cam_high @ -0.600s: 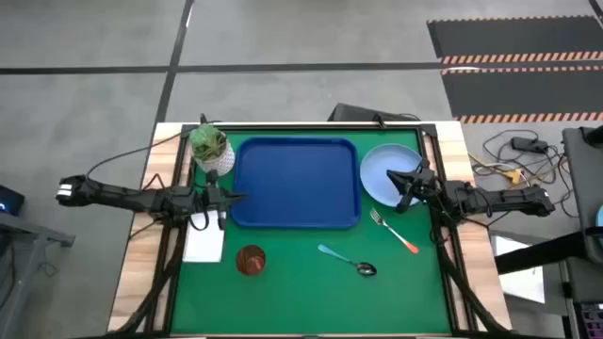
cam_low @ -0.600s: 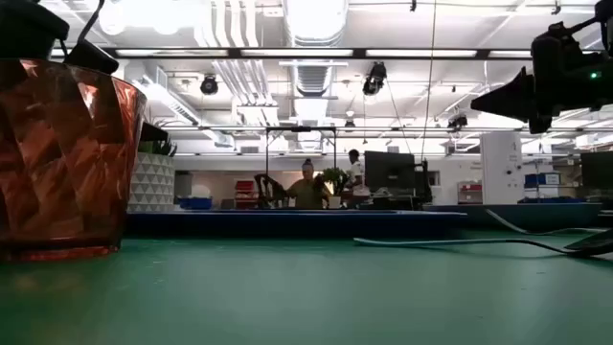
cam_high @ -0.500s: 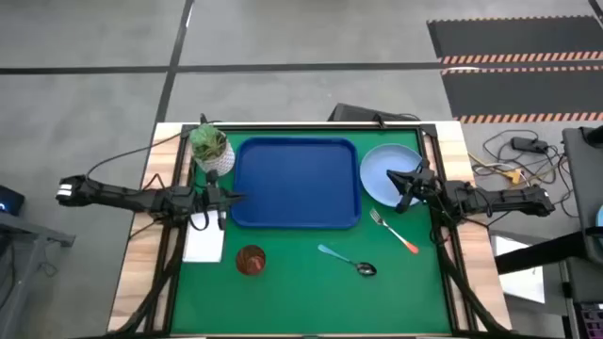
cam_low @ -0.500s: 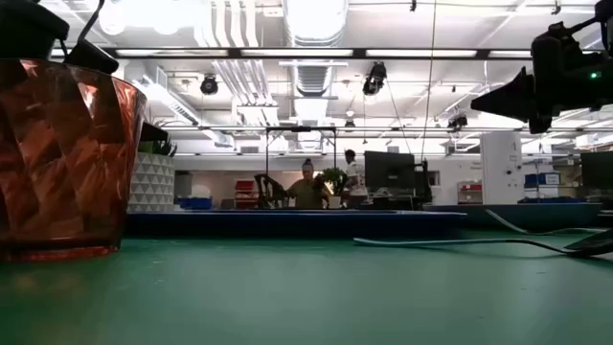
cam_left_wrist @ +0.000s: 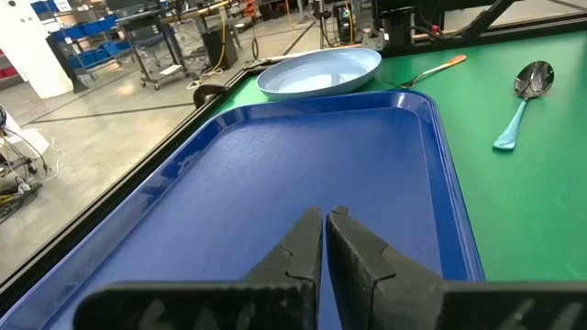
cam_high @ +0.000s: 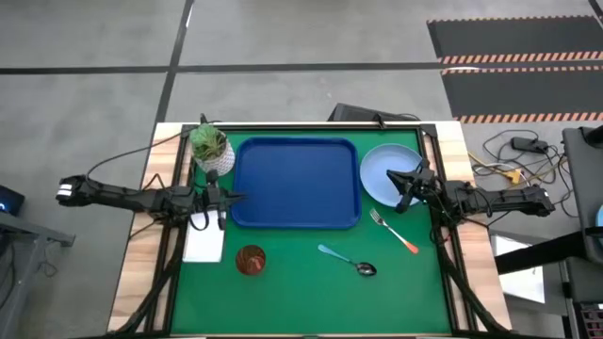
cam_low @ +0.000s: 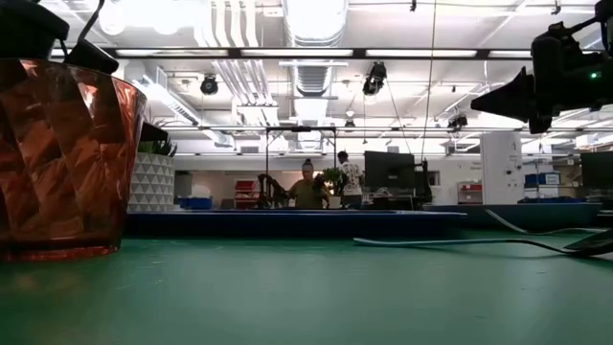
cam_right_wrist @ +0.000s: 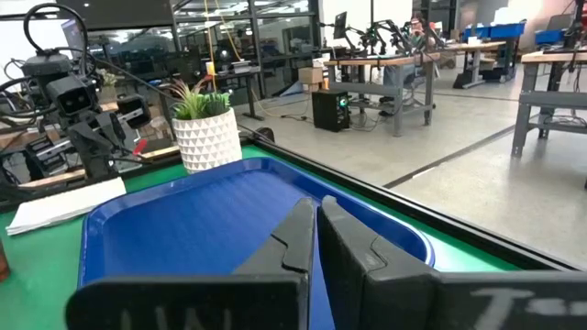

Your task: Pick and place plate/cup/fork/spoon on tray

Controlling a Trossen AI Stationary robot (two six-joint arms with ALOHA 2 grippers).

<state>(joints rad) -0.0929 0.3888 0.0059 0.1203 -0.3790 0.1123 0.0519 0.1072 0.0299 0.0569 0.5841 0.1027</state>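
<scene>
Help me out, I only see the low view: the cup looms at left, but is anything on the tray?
Observer: Nothing. From above, the tray holds no items; the plate lies on the green mat off its right end.
Operator: Where is the right arm working?
Observer: The right claw is over the plate's edge, shut.
Operator: And the other arm?
Observer: The left claw sits at the tray's left edge, shut, pointing across it.
</scene>
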